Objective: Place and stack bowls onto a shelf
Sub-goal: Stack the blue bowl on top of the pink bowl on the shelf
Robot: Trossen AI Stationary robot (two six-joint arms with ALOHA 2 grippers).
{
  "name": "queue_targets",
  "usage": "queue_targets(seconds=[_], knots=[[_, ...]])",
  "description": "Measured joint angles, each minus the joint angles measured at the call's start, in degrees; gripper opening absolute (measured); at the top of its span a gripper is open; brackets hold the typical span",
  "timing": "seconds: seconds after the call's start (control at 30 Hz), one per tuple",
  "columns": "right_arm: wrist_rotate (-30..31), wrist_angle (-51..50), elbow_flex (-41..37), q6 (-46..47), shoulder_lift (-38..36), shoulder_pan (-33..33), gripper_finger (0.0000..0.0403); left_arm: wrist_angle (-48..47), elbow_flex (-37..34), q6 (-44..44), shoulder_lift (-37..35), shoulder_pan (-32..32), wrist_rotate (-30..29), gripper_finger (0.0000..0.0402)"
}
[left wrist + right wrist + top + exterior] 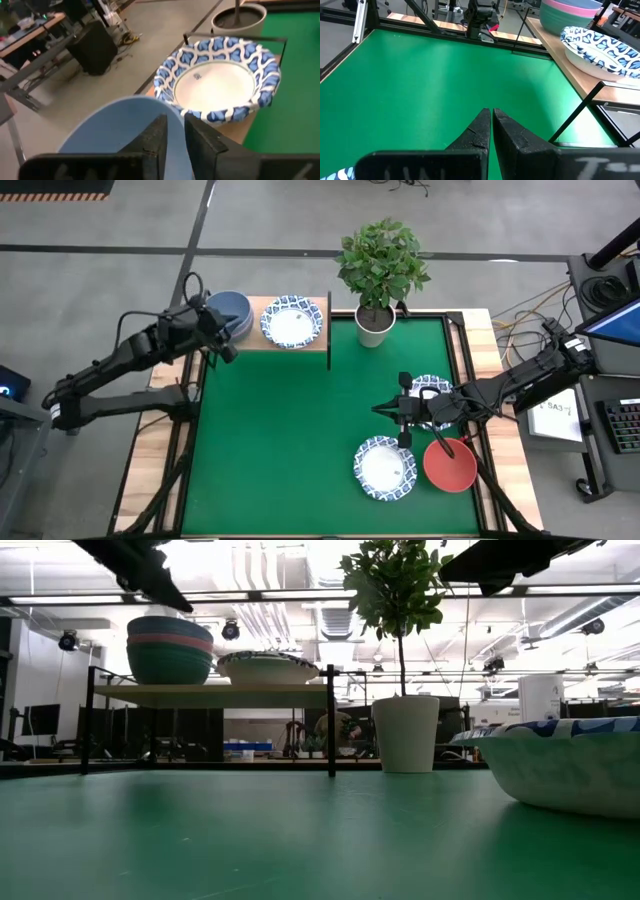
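Left gripper [172,135] is closing, empty, just above the grey-blue bowl [232,310], topmost of a stack at the shelf's [310,349] left end, beside a patterned bowl [292,322]. Right gripper [491,125], fingers together, holds nothing above the table [290,440] near three more bowls [420,450].

The green table [290,450] carries a plant pot [375,325], two patterned bowls [386,470] and a red bowl [450,465]. On the wooden shelf [262,343] stand a stack of plain bowls [169,650] and one patterned bowl [292,322].
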Motion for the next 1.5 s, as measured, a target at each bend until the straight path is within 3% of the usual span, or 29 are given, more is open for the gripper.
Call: queue_targets(seconds=[0.37,0.67,0.73,0.87,0.93,1.5], knots=[[0.0,-0.02,0.0,0.09,0.0,0.01,0.0009,1.06,-4.18,-3.12,0.26,0.0,-0.23,0.0038],[0.0,-0.02,0.0,0.11,0.0,-0.01,0.0009,1.18,-1.11,-1.21,-1.38,-0.02,-2.03,0.0038],[0.0,-0.02,0.0,0.1,0.0,0.01,0.0009,1.04,-0.55,0.02,-2.08,-0.02,-7.96,0.0038],[0.0,-0.02,0.0,0.09,0.0,0.02,0.0009,1.05,-0.55,0.51,-3.31,0.07,-28.5,0.0038],[0.0,-0.02,0.0,0.05,0.0,-0.01,0.0009,0.92,-0.97,0.31,-3.48,0.35,-33.29,0.0038],[0.0,-0.02,0.0,0.44,0.0,0.01,0.0009,0.27,-3.42,-3.48,0.82,6.32,-31.69,0.0038]])
